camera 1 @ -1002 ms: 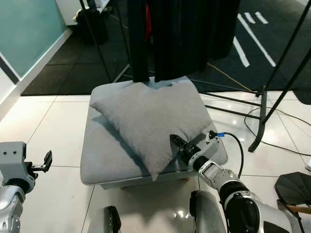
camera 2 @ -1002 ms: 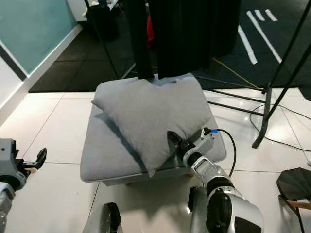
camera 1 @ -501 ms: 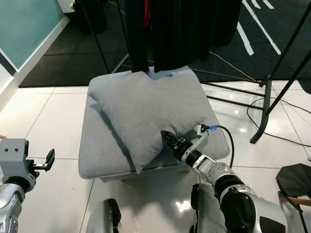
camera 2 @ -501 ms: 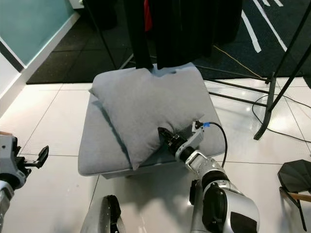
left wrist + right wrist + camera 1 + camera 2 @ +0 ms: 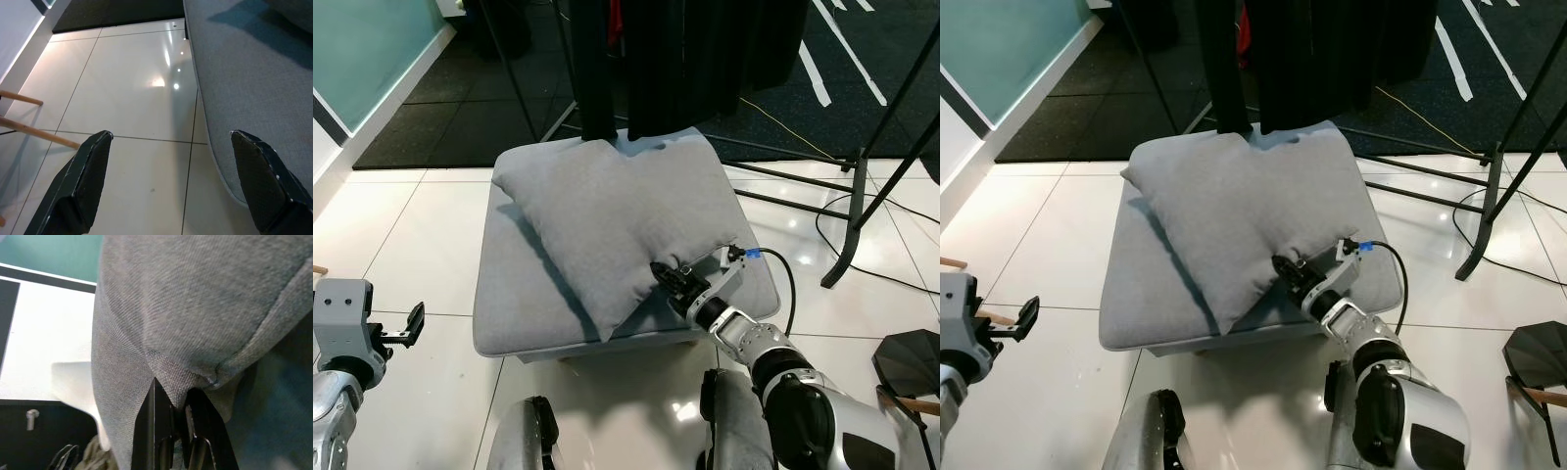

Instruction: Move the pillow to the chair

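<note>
A grey pillow (image 5: pixel 612 220) lies tilted across a grey cushioned seat (image 5: pixel 509 308). My right gripper (image 5: pixel 668 278) is shut on the pillow's near right edge, pinching a fold of fabric (image 5: pixel 183 379) between its black fingers (image 5: pixel 159 431). The pillow's near corner hangs over the seat's front edge. My left gripper (image 5: pixel 171 181) hovers open low over the white tile floor, left of the seat, holding nothing; its arm (image 5: pixel 342 338) sits at the lower left.
Black garments (image 5: pixel 690 59) hang from a rack just behind the seat. Black stand legs (image 5: pixel 862 196) and cables (image 5: pixel 891 279) cross the floor on the right. A dark object (image 5: pixel 911 367) sits at the lower right. Wooden legs (image 5: pixel 29 129) stand on the tiles at my left.
The camera shifted slightly. My right gripper stays pinched on the pillow's near edge, and that edge has been drawn a little to the right. The left arm has barely moved.
</note>
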Controlling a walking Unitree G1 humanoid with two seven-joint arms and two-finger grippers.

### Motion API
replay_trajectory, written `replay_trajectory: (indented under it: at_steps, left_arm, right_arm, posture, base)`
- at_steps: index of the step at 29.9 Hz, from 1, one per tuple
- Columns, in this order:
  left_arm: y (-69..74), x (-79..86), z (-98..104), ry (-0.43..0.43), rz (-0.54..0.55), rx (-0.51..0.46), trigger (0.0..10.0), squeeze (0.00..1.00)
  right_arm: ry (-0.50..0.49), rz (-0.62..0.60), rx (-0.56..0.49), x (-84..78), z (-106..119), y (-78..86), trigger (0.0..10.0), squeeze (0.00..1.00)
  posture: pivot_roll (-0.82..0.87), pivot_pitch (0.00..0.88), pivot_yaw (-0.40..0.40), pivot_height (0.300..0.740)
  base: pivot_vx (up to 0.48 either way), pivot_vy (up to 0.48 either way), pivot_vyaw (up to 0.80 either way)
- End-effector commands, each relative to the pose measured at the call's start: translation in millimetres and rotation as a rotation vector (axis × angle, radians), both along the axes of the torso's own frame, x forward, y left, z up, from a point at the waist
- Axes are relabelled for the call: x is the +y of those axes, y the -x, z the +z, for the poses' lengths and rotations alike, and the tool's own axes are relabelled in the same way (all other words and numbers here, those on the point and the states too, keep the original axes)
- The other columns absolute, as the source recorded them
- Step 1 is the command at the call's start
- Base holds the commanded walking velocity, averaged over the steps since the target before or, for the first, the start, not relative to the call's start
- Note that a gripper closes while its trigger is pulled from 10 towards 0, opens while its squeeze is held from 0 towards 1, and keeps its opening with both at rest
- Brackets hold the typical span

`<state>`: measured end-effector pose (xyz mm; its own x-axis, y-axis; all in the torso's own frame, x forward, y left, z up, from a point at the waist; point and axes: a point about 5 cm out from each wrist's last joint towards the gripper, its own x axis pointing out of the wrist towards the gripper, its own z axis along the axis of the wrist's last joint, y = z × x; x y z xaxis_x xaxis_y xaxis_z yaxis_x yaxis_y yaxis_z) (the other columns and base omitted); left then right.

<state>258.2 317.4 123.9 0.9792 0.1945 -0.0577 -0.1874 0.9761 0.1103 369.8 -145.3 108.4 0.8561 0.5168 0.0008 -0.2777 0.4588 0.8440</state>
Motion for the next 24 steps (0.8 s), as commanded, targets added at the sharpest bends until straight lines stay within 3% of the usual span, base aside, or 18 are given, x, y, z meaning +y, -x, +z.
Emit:
replay_trajectory:
  at_steps: [1,5,8,11,14,24]
  left_arm:
    - [3.0,0.1,-6,0.012,0.017,0.018,10.0,0.00]
    - [-4.7,-4.4,-6,0.037,0.028,-0.005,10.0,0.00]
    - [-12.4,-10.3,-9,0.060,0.034,-0.017,10.0,0.00]
    - [-15.5,-12.9,-10,0.068,0.037,-0.018,10.0,0.00]
    - [-28.9,-24.5,-17,0.103,0.044,-0.010,10.0,0.00]
    - [-46.7,-36.2,-19,0.138,0.052,-0.002,10.0,0.00]
  right_arm:
    - [0.022,-0.020,-0.046,-1.3,10,-5.6,0.0,0.00]
    - [0.065,-0.038,-0.140,-12.6,35,-15.8,0.0,0.00]
    - [0.039,-0.046,-0.243,-21.3,59,-21.8,0.0,0.00]
    - [0.056,-0.045,-0.266,-23.3,64,-22.9,0.0,0.00]
    - [0.121,-0.045,-0.293,-29.1,69,-23.6,0.0,0.00]
    - [0.161,-0.032,-0.343,-36.4,78,-23.7,0.0,0.00]
  posture:
    - [0.02,0.312,0.094,0.466]
    - [-0.02,0.280,0.075,0.466]
    - [-0.06,0.247,0.060,0.476]
    - [-0.08,0.224,0.052,0.481]
    - [-0.12,0.169,0.035,0.496]
    - [-0.16,0.109,0.021,0.526]
  base:
    - [0.000,0.000,0.00]
    - [0.000,0.000,0.00]
    - [0.000,0.000,0.00]
    - [0.000,0.000,0.00]
    - [0.000,0.000,0.00]
    - [0.000,0.000,0.00]
